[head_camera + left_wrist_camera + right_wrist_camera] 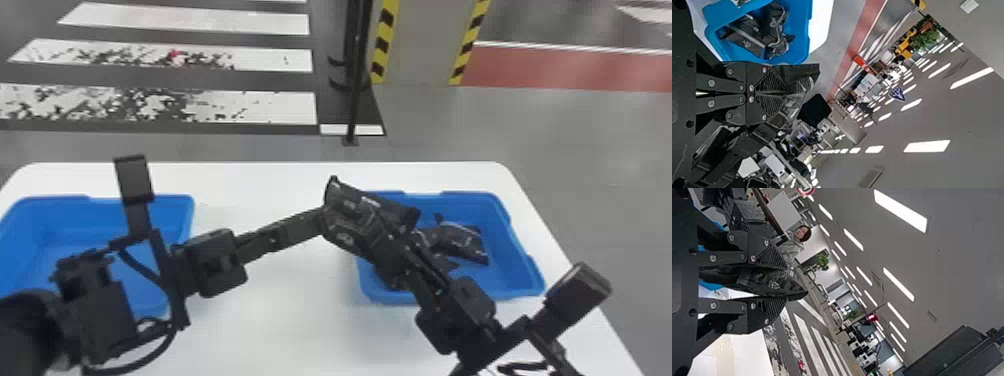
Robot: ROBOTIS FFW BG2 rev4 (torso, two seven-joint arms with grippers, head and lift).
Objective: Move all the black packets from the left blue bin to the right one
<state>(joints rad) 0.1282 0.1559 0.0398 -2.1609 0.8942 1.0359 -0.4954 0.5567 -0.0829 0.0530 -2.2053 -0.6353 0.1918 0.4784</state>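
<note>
Black packet (pixel 775 283), likely light, soft, slick: left pincer (pixel 784 94) clamped on its nine-o'clock end, right pincer (pixel 788 285) gripping its bulk, the better hold.

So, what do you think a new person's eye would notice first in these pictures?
Probably the left arm and right arm, whose ends come close together over the left side of the right blue bin. Next would be the black packet between the right arm's jaws, then the dark packets lying in that bin.
</note>
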